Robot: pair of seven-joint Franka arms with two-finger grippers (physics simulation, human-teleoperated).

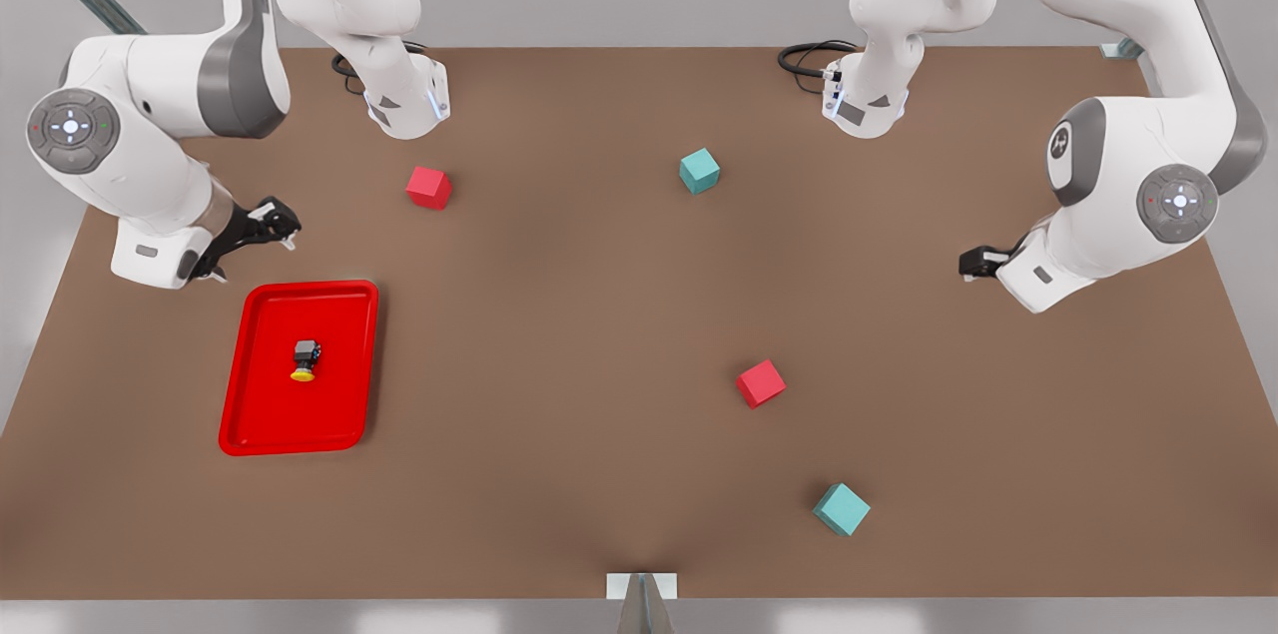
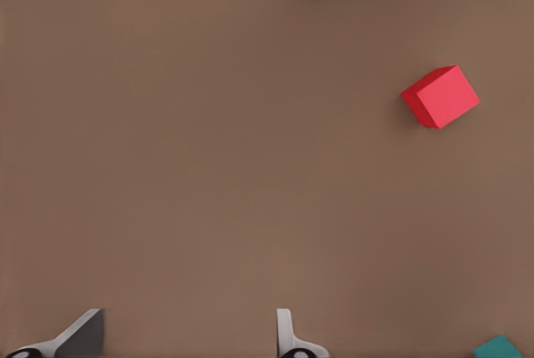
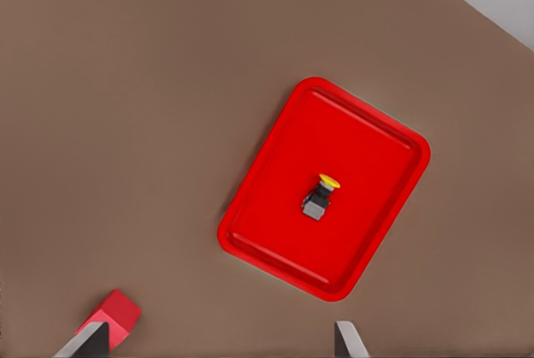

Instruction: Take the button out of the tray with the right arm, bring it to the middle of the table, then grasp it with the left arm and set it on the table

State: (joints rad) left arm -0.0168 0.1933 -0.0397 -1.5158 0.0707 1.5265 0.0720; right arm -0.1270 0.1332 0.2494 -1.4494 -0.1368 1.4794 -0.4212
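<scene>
1. The button [image 1: 305,360] is tiny: a dark grey boxy body with a round yellow cap, far smaller than any cube on the table.
2. It lies on its side on the floor of the red tray [image 1: 250,394], roughly in the tray's middle, at the lower left of the front view.
3. Its long axis runs nearly up and down in the front view, about parallel to the tray's long sides, with the yellow cap toward the picture's lower edge and the grey body toward the upper edge.
4. The tray rests flat on the brown table [image 1: 559,334], its long side running up and down in the front view.
5. The right arm [image 1: 150,135] stands at the front view's left, elbow bent. Its right gripper [image 1: 268,227] hangs just above the tray's upper edge, apart from tray and button, with its fingers [image 3: 350,343] spread wide.
6. The left arm [image 1: 1148,145] is at the front view's right, folded likewise. Its left gripper [image 1: 980,262] hovers over bare table, well apart from the tray, fingers [image 2: 288,337] spread open and holding nothing.
7. Two red cubes [image 1: 429,187] [image 1: 761,382] and two teal cubes [image 1: 699,170] [image 1: 841,509] lie scattered across the table.
</scene>
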